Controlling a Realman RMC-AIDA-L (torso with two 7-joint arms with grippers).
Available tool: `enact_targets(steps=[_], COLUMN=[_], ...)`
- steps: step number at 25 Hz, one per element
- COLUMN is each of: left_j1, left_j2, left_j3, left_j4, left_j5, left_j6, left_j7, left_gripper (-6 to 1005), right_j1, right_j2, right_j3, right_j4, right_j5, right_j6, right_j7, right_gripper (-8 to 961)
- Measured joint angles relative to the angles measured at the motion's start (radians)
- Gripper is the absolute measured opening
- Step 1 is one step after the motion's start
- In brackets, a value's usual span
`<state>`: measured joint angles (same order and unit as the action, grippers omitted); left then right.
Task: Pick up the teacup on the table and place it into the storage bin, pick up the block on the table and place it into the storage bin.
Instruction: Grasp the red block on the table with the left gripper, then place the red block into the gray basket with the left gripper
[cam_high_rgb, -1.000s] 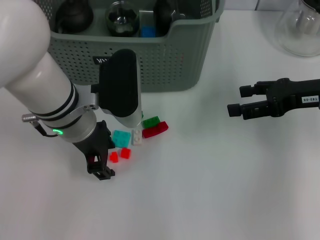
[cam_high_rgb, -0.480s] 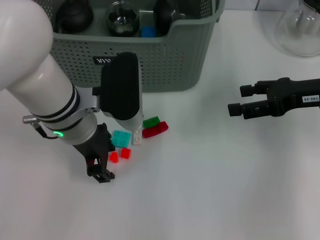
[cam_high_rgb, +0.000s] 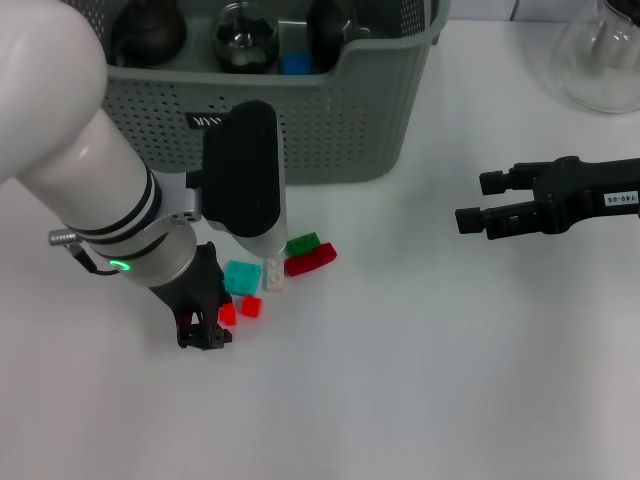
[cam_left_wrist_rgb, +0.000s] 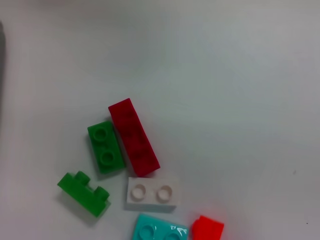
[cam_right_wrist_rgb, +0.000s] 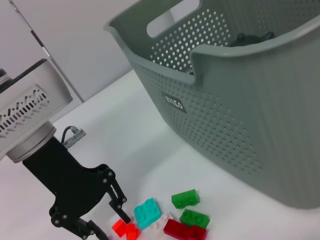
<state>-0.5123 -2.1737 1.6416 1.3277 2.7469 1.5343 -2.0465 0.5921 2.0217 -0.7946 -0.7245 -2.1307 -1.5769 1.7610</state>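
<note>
The storage bin (cam_high_rgb: 330, 120) stands at the far side of my white worktop (cam_high_rgb: 420, 380), its dipped front rim and small black label (cam_high_rgb: 205, 122) facing me. Inside it, seen from my head view, are two dark rounded vessels (cam_high_rgb: 148, 32), a round clear glass vessel (cam_high_rgb: 243, 38) between them and a small blue piece (cam_high_rgb: 296, 62); I cannot tell which, if any, is the teacup. A clear glass flask (cam_high_rgb: 600, 60) stands outside the bin, at the far right.

The blocks lie loose on the worktop just in front of the bin: a dark red brick (cam_left_wrist_rgb: 133, 137) touching a green brick (cam_left_wrist_rgb: 105, 147), a second green brick (cam_left_wrist_rgb: 84, 193) near them, a white brick (cam_left_wrist_rgb: 150, 193), a teal brick (cam_left_wrist_rgb: 160, 230) and two small bright red pieces (cam_high_rgb: 240, 309).

My left gripper (cam_right_wrist_rgb: 102, 215) is down at the worktop with its jaws parted around one small bright red piece (cam_right_wrist_rgb: 120, 227), not clamped on it.

My right gripper (cam_high_rgb: 478, 203) hangs over bare worktop well to the right, jaws spread and holding nothing.
</note>
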Motion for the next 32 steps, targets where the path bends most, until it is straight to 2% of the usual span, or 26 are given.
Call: enact_targets(steps=[2, 7, 24, 27, 29, 32], left_j1=[0.000, 0.000, -0.010, -0.004, 0.004, 0.033], left_j2=[0.000, 0.000, 0.000, -0.001, -0.002, -0.001], left_j3=[0.000, 0.001, 0.001, -0.005, -0.017, -0.091], left_j4=[-0.001, -0.001, -0.009, 0.013, 0.040, 0.113], left_j5=[0.000, -0.001, -0.005, -0.006, -0.009, -0.056], left_j6=[-0.001, -0.012, -0.014, -0.010, 0.012, 0.108], left_j7=[0.000, -0.002, -0.020, -0.023, -0.035, -0.048], left_gripper=[393, 395, 279, 227, 192, 201], right_j1=[0.000, 0.000, -0.003, -0.005, -0.006, -0.009], right_j2=[0.000, 0.000, 0.000, 0.000, 0.000, -0.001], right_j3=[0.000, 0.000, 0.000, 0.000, 0.000, 0.000], right_j4=[0.000, -0.001, 0.000, -0.001, -0.002, -0.002], right_j5=[0.000, 0.000, 0.000, 0.000, 0.000, 0.000], right_j6=[0.000, 0.000, -0.002, -0.002, -0.003, -0.004], right_j7=[0.000, 0.000, 0.000, 0.000, 0.000, -0.001], right_gripper=[946, 946, 946, 946, 946, 946])
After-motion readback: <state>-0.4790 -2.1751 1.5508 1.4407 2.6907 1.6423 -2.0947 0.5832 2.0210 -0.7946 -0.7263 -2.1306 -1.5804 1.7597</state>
